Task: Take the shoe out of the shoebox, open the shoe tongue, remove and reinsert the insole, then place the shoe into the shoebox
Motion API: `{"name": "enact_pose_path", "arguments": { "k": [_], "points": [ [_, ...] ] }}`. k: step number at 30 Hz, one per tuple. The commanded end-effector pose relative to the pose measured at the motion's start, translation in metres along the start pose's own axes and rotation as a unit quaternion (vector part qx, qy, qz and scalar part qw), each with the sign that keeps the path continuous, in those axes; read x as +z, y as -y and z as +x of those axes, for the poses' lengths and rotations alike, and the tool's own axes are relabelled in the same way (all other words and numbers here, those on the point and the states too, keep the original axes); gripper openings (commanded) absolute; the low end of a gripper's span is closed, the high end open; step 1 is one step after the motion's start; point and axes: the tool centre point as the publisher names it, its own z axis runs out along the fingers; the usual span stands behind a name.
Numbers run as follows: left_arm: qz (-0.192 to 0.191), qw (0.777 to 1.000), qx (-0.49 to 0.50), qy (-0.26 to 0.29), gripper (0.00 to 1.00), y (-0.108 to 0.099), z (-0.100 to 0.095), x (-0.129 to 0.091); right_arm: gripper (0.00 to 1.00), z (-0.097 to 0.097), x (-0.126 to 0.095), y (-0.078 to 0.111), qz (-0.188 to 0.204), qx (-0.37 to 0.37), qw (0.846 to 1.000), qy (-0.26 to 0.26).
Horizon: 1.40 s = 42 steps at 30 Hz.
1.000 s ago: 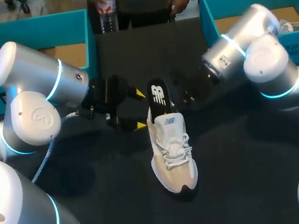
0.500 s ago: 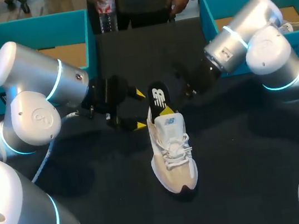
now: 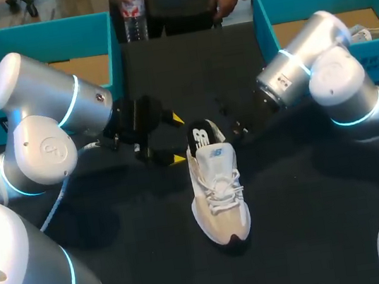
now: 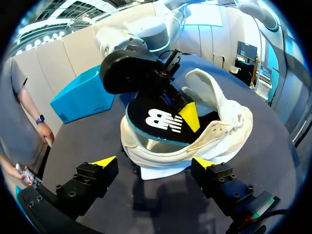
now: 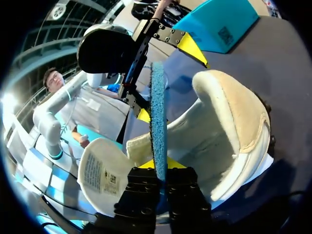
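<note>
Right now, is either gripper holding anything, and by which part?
Right gripper pinches the black, blue-backed insole by its logo end, outside the white shoe. Left gripper holds nothing.

Head view: your R gripper (image 3: 231,133) is dark on the dark table (image 3: 316,223). Its tips don't show, so you can't read the grip from there. The lower part of the insole (image 3: 201,135) is hidden inside the shoe (image 3: 217,195). R wrist view: insole is edge-on & runs between the yellow tips. L arm (image 3: 45,128) blocks part of the left shoebox (image 3: 37,32). R arm (image 3: 322,72) blocks part of the right shoebox (image 3: 263,16). The second shoe (image 3: 378,31) inside is cut off by arm & pic edge.
</note>
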Motion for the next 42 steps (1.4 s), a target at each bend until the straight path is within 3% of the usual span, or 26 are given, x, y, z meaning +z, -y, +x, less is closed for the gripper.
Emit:
{"name": "enact_pose_path", "arguments": {
  "k": [1,12,14,15,17,27,32,34,37,42],
  "points": [
    [-0.001,1.0,0.0,0.0,1.0,0.0,0.0,0.001,0.16,0.006,-0.007,-0.007,0.004,-0.007,1.0,0.02],
    [-0.001,1.0,0.0,0.0,1.0,0.0,0.0,0.001,0.2,0.0,-0.023,-0.031,0.004,-0.039,0.998,0.043],
    [-0.001,1.0,0.0,0.0,1.0,0.0,0.0,0.001,0.16,-0.004,-0.022,-0.034,0.006,-0.042,0.998,0.041],
    [-0.001,1.0,0.0,0.0,1.0,0.0,0.0,0.001,0.07,-0.006,-0.02,-0.035,0.007,-0.043,0.998,0.038],
    [-0.001,1.0,0.0,0.0,1.0,0.0,0.0,0.001,0.0,-0.009,-0.017,-0.031,0.009,-0.038,0.999,0.03],
    [-0.001,1.0,0.0,0.0,1.0,0.0,0.0,0.001,0.0,0.001,0.0,-0.005,0.002,-0.005,1.0,0.009],
    [-0.001,1.0,0.0,0.0,1.0,0.0,0.0,0.001,0.0,0.003,0.003,-0.004,0.002,0.0,1.0,0.01],
    [-0.001,1.0,0.0,0.0,1.0,0.0,0.0,0.001,0.21,0.003,0.001,-0.007,0.002,-0.005,1.0,0.016],
    [-0.001,1.0,0.0,0.0,1.0,0.0,0.0,0.001,0.31,0.005,-0.005,-0.014,0.003,-0.014,0.999,0.028],
    [-0.001,1.0,0.0,0.0,1.0,0.0,0.0,0.001,0.36,0.013,-0.015,-0.026,0.011,-0.027,0.999,0.045]
  ]
}}
